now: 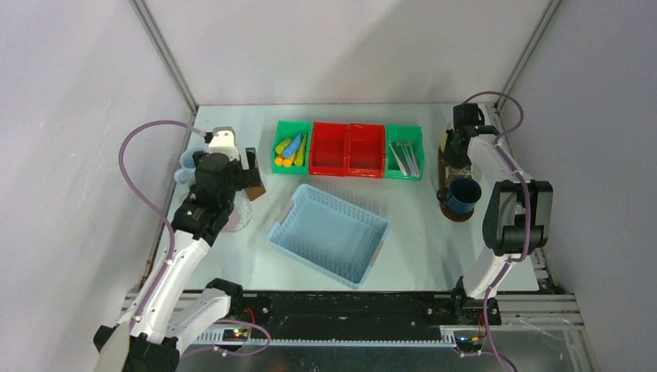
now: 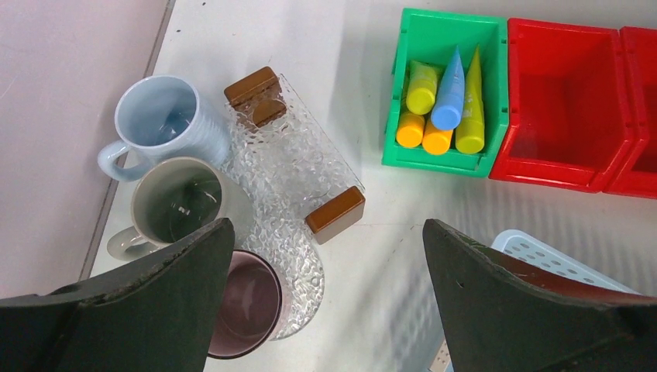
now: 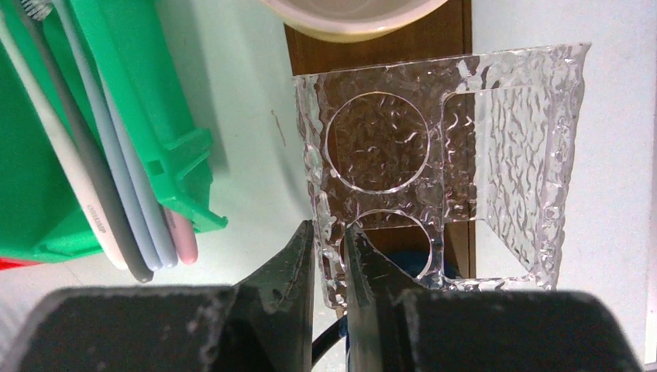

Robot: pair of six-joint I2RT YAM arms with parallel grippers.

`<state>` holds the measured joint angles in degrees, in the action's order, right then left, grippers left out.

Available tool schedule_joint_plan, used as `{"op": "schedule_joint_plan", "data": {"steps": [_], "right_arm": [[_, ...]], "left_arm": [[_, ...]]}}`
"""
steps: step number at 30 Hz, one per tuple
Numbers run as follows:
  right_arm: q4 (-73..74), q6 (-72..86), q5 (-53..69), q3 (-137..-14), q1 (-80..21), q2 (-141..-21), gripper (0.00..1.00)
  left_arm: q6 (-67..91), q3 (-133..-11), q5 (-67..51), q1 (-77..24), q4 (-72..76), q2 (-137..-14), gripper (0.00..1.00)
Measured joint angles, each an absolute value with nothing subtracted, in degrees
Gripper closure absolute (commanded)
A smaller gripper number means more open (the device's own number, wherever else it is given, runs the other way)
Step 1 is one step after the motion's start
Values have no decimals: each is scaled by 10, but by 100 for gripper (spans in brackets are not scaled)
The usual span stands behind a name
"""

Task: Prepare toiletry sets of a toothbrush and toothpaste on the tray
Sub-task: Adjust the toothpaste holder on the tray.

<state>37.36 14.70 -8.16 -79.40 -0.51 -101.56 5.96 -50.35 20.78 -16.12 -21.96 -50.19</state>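
The dark brown tray (image 1: 444, 180) lies at the right, also in the right wrist view (image 3: 380, 56). A dark blue mug (image 1: 462, 194) stands on it, and a cream mug (image 3: 356, 14) stands at its far end. My right gripper (image 3: 329, 246) is shut on the edge of a clear textured holder (image 3: 465, 147) with two round holes, above the tray. My left gripper (image 2: 325, 298) is open and empty above a pale blue mug (image 2: 166, 120), a grey mug (image 2: 178, 203) and a pink mug (image 2: 244, 302). Tubes (image 2: 445, 101) lie in a green bin; toothbrushes (image 3: 101, 178) lie in another.
A clear textured dish with brown handles (image 2: 283, 167) lies beside the three mugs. Two red bins (image 1: 347, 149) stand between the green bins (image 1: 404, 159). A light blue perforated basket (image 1: 329, 232) sits mid-table. Walls close in on the left, back and right.
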Motion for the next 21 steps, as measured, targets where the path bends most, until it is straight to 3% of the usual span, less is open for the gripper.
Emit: {"op": "schedule_joint_plan", "data": {"steps": [16,18,21], "right_arm": [[390,150,-36,-784,-5,-999,91],[389,150,-36,-784,-5,-999,87],[389,150,-36,-781,-5,-999,71]], "left_arm": [[60,-503,208,-161,-219,-490,2],[60,-503,208,-161,-219,-489,2],[59,-503,208,-161,-219,-489,2]]}}
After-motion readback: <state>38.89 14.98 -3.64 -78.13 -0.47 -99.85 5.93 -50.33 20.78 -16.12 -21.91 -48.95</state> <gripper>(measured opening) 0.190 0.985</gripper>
